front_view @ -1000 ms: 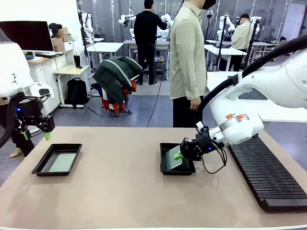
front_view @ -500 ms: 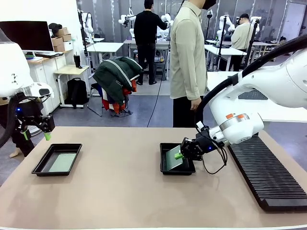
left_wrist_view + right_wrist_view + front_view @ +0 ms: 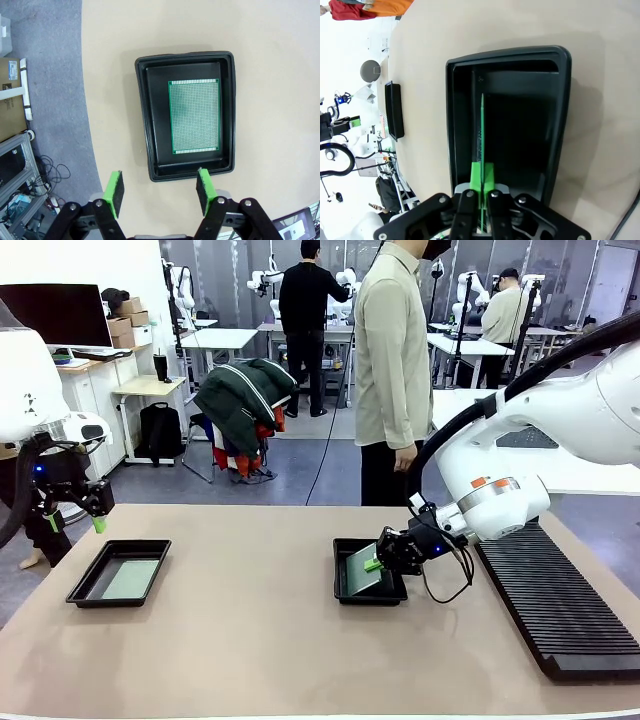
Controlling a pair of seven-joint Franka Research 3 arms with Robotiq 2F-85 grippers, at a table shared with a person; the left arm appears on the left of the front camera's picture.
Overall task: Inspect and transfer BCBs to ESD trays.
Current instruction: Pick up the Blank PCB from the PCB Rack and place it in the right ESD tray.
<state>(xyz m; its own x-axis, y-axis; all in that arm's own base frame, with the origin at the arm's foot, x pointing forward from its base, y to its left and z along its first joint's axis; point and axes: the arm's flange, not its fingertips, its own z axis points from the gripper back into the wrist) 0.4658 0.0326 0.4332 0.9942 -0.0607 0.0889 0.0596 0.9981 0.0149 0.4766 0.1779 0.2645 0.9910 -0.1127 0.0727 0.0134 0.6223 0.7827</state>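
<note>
rack [image 3: 570, 605] cut off at right edge.

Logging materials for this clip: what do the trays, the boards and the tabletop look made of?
Trays: black glossy plastic by the look, judging by the sheen on the molded, flared rims. Board in the left tray: thin rigid green perfboard, with a regular grid of tiny holes. The board held edge-on over the right tray looks alike. Tabletop: matte beige, perhaps a mat or laminate; unclear.

Broad beige matte surface [image 3: 260, 640], rounded at its left edge. Lying directly on it: one shallow glossy black rectangular tray [image 3: 118, 573] near the left side, a second like tray [image 3: 368, 573] near the middle, and a long black ribbed slotted rack [image 3: 560, 605] along the right side.
</note>
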